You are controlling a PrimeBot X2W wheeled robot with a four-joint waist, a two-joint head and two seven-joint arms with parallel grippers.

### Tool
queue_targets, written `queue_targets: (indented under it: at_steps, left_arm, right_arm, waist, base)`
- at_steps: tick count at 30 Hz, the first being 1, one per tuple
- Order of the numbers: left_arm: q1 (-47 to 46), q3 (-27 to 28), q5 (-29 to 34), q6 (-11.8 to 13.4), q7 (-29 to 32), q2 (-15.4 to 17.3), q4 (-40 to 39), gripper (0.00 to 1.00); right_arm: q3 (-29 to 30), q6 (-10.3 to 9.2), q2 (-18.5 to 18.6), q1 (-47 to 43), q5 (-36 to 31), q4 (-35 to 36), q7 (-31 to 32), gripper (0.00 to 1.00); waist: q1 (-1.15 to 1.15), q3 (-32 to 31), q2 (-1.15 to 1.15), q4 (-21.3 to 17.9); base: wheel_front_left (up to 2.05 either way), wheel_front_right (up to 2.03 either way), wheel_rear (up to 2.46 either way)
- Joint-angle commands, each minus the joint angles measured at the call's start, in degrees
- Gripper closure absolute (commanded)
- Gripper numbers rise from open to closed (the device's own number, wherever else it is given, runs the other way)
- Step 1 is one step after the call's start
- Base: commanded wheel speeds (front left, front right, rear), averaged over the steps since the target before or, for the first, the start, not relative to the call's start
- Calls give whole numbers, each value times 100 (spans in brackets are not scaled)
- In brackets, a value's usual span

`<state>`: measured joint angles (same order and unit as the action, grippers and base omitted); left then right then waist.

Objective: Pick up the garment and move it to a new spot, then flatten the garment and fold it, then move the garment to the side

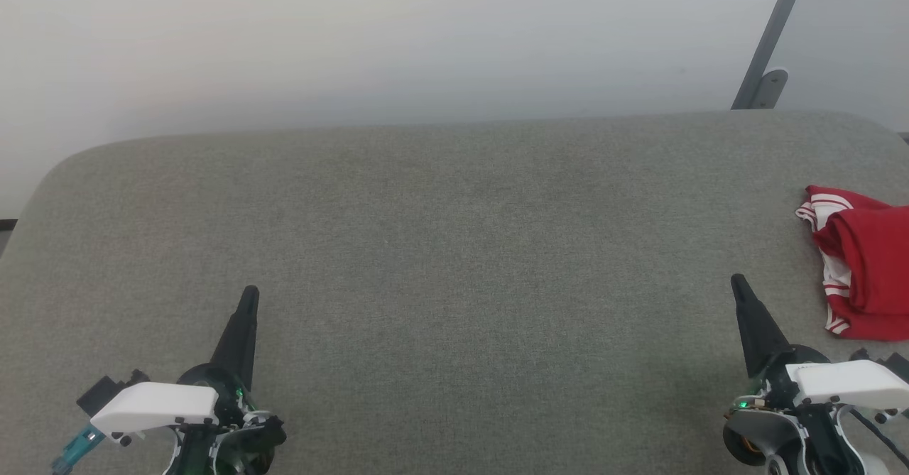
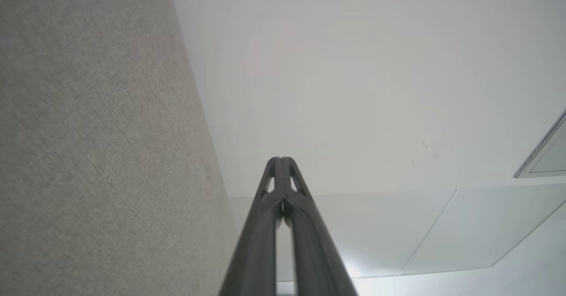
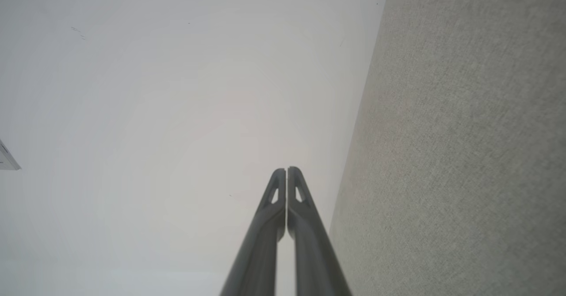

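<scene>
Both grippers are pointing forward over the near part of the grey fabric surface, the left gripper at lower left and the right gripper at lower right, each pressing its two dark fingers together on nothing. The garment is lying folded at the surface's right edge, near the right gripper's fingertips but not touching them, well apart from the left gripper.

I couldn't read any text, numbers or labels anywhere, not even on the folded red shirt.
</scene>
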<state>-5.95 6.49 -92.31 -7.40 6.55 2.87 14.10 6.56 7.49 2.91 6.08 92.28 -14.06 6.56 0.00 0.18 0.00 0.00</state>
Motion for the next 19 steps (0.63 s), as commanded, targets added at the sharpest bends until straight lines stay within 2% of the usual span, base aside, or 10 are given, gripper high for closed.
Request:
queue_targets:
  at_steps: [1, 19]
  left_arm:
    - [-68, 0, -20, -17, 15, -13, -5, 100]
    - [-68, 0, -20, -17, 15, -13, -6, 100]
  right_arm:
    - [2, 1, -20, 27, 26, 15, 13, 100]
    - [3, 1, -20, 27, 26, 15, 13, 100]
  waist:
    - [0, 0, 0, 0]
    - [0, 0, 0, 0]
  base:
    - [0, 0, 0]
    - [0, 0, 0]
